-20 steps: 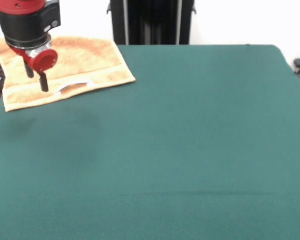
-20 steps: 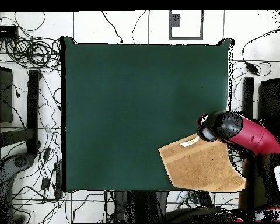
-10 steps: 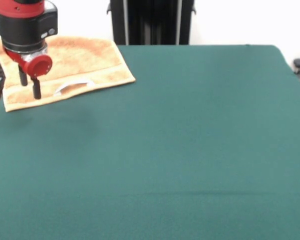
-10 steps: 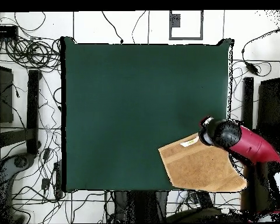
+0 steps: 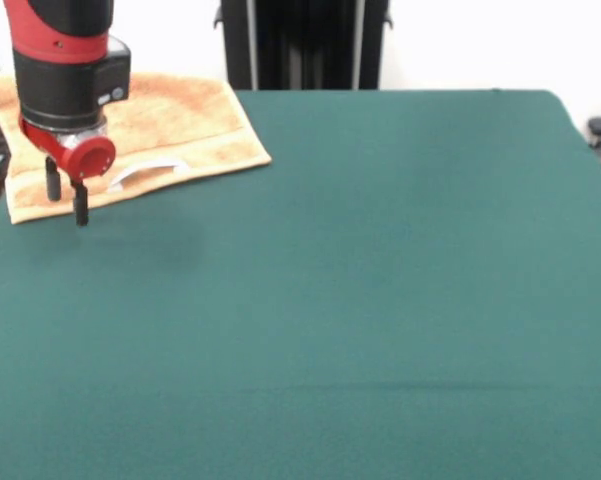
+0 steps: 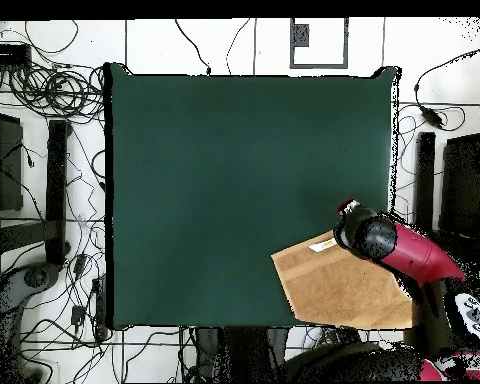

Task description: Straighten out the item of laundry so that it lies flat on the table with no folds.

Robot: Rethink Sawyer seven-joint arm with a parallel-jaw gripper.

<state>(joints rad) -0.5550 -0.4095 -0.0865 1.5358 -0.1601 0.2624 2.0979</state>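
in the front view the claw [image 5: 66, 198] hangs at the left edge of the frame, its two dark fingers [image 5: 80, 203] pointing straight down with a wide gap between them and nothing held; they sit over the near border of the towel [image 5: 175, 125], close to the towel's lower left corner. the towel lies in the upper left of the frame at the far corner of the bench [image 5: 380, 280], looking mostly spread, with a small white label [image 5: 145, 172] along its near band and its left part running past the bench's edge. to do this step well, the claw probably needs to come down on that near border or corner, pinch only the top layer, and draw it toward the open green centre so the cloth ends up fully on the bench; a low, slow pull would keep the terry from bunching or folding under. whether a fold is hidden beneath cannot be told. the red and black wrist stands nearly upright above the fingers. in the overhead view the arm reaches in from the lower right, its end over the towel's [image 6: 339, 285] upper edge beside the label.
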